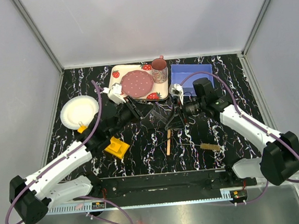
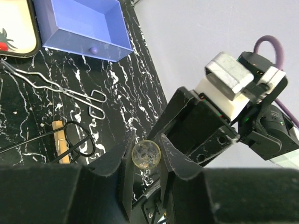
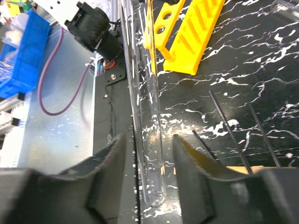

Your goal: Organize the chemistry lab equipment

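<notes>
Left claw (image 2: 146, 145): closed on tube (image 2: 146, 155), a finger pressed to each side; the tube is glass, seen end-on, held above the counter (image 2: 117, 93) mid-scene. Right claw (image 3: 149, 140): open, fingers standing clear on either side of the tube. Rack (image 1: 116, 147): yellow, on counter, near left. Stick (image 1: 169, 141): near centre. Brush (image 1: 210, 147): right of stick. Tongs (image 2: 60, 89): wire, flat on counter, near blue bin (image 2: 84, 28).
</notes>
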